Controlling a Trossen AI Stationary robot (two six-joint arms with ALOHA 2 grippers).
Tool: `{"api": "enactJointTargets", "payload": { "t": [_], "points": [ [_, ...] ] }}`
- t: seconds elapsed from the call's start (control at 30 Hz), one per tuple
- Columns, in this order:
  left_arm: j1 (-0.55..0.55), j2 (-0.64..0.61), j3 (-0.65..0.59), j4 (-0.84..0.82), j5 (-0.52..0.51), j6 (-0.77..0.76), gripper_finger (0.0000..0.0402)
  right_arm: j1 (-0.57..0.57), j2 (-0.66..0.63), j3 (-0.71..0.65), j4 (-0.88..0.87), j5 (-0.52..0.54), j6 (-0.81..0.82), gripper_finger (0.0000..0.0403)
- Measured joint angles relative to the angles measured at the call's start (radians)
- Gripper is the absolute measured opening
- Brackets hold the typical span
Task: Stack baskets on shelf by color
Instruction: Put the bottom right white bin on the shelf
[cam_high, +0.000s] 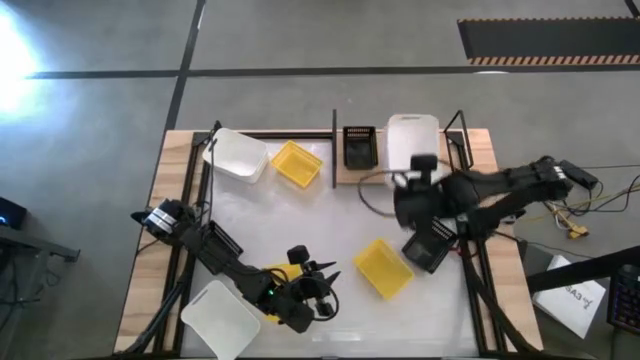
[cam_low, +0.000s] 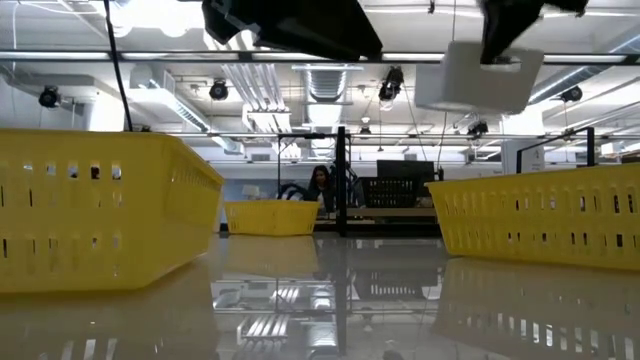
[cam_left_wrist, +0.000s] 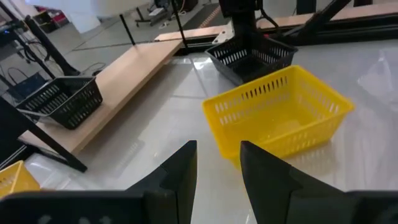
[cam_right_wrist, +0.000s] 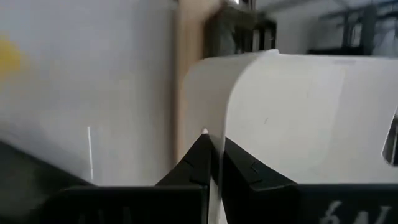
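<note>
High view: three white baskets (cam_high: 238, 153), three yellow (cam_high: 297, 163), three black (cam_high: 359, 146).

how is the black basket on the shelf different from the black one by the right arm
The black basket on the shelf rests on the pale wood shelf beside a white basket; the black basket by the right arm sits on the white tabletop, next to a yellow basket. The shelf one lies square to the board and in full view; the other is turned at an angle and partly covered by the arm. Both are black with slotted sides.
</note>
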Motion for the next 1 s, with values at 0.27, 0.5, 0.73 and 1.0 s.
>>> {"api": "enactJointTargets", "payload": {
  "t": [0.27,0.5,0.73,1.0],
  "points": [
    [0.0,0.0,-0.004,0.013,0.0,0.0,0.0107,-0.4,-0.091,-0.256,0.284,-0.133,-0.367,0.0008],
    [0.0,0.0,-0.004,0.027,0.0,0.0,0.0107,-0.585,-0.09,-0.415,0.497,-0.304,-0.554,0.0008],
    [0.0,0.0,-0.004,0.04,0.0,0.003,0.0107,-0.628,-0.055,-0.479,0.599,-0.324,-0.626,0.0008],
    [0.0,0.0,-0.004,0.048,0.0,0.004,0.0107,-0.647,-0.03,-0.485,0.657,-0.319,-0.636,0.0008]
  ]
}}
